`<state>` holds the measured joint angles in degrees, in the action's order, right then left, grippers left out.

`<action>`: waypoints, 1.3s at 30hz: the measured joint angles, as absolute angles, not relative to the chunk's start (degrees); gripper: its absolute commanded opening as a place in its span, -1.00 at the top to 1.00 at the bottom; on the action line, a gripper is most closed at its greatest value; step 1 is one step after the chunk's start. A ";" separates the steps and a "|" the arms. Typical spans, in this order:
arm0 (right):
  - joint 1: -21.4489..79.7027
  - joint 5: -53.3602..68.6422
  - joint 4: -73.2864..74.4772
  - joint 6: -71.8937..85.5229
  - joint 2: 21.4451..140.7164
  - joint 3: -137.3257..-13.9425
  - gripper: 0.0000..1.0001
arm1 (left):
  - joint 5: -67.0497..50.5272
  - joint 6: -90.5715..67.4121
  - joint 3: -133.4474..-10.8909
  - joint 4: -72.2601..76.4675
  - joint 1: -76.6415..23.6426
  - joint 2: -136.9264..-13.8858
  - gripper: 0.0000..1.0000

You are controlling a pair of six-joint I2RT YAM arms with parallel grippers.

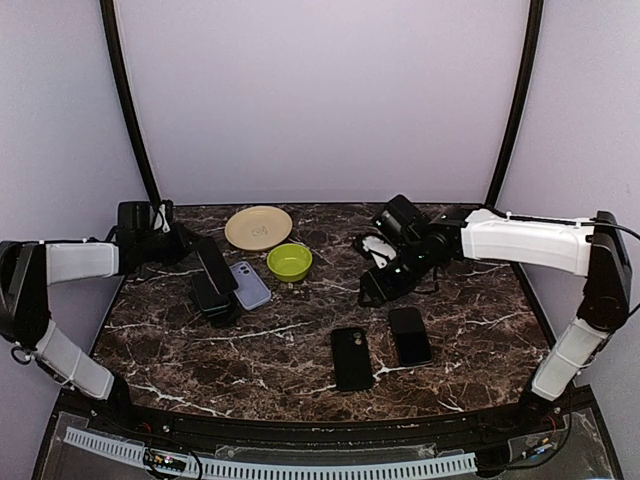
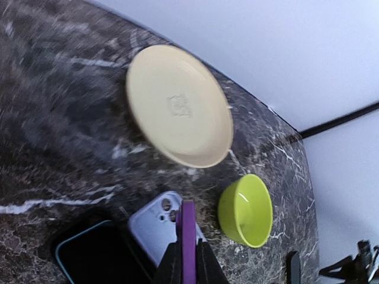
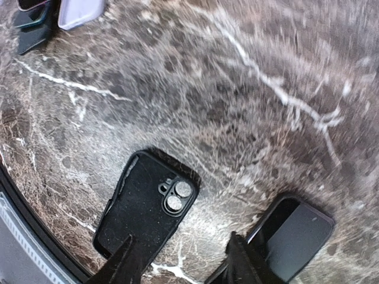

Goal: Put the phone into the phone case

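Observation:
The lavender-blue phone case (image 1: 250, 285) lies flat on the marble table, camera cutout towards the back; it also shows in the left wrist view (image 2: 155, 228). My left gripper (image 1: 216, 280) is just left of the case, shut on a thin slab held on edge. That slab looks like a dark phone (image 1: 216, 264) from above and shows a purple edge (image 2: 188, 231) between the fingers. Another black phone (image 2: 98, 255) lies flat under it. My right gripper (image 1: 375, 290) is open and empty above an empty black phone case and a black phone, screen up (image 3: 296, 236).
A cream plate (image 1: 258, 227) and a green bowl (image 1: 289, 262) sit behind the case. An empty black phone case and a loose phone, screen up, lie at front centre. A white object (image 1: 378, 247) sits near the right wrist.

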<state>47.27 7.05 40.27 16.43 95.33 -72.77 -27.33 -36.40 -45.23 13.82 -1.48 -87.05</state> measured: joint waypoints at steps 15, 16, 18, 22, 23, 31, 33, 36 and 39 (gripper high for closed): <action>69.10 -14.39 9.39 8.10 95.26 -80.53 -0.97 | -9.21 -25.32 -39.24 19.00 -34.65 -58.15 1.00; 69.56 -15.62 7.57 7.66 96.33 -81.34 -0.97 | -7.81 -25.21 -39.24 19.31 -36.97 -58.17 1.00; 69.76 -18.26 3.90 6.59 99.31 -83.79 -0.97 | -6.44 -25.04 -39.29 19.94 -39.81 -58.17 1.00; 69.28 -20.82 0.32 4.97 102.76 -85.56 -0.97 | -4.91 -24.95 -39.83 21.15 -42.41 -59.07 1.00; 69.21 -21.69 0.14 4.89 103.46 -85.97 -0.97 | -4.69 -24.88 -40.21 21.32 -42.78 -59.53 1.00; 69.41 -25.61 -0.32 4.29 105.23 -86.98 -0.67 | -3.81 -25.28 -40.49 23.55 -43.72 -61.34 1.00; 69.38 -25.76 -0.47 4.19 105.38 -87.00 -0.57 | -3.99 -25.71 -40.56 24.21 -43.75 -61.95 1.00; 69.32 -25.82 -0.45 4.54 105.58 -87.00 -0.39 | -4.14 -26.30 -40.58 24.88 -43.75 -62.67 1.00; 69.12 -25.65 -0.71 4.64 105.58 -87.00 -0.25 | -4.16 -26.46 -40.58 25.36 -43.72 -62.78 1.00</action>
<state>69.12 -25.65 -0.71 4.64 105.58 -87.00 -4.16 -26.46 -40.58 25.36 -43.72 -62.78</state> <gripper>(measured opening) 0.733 0.082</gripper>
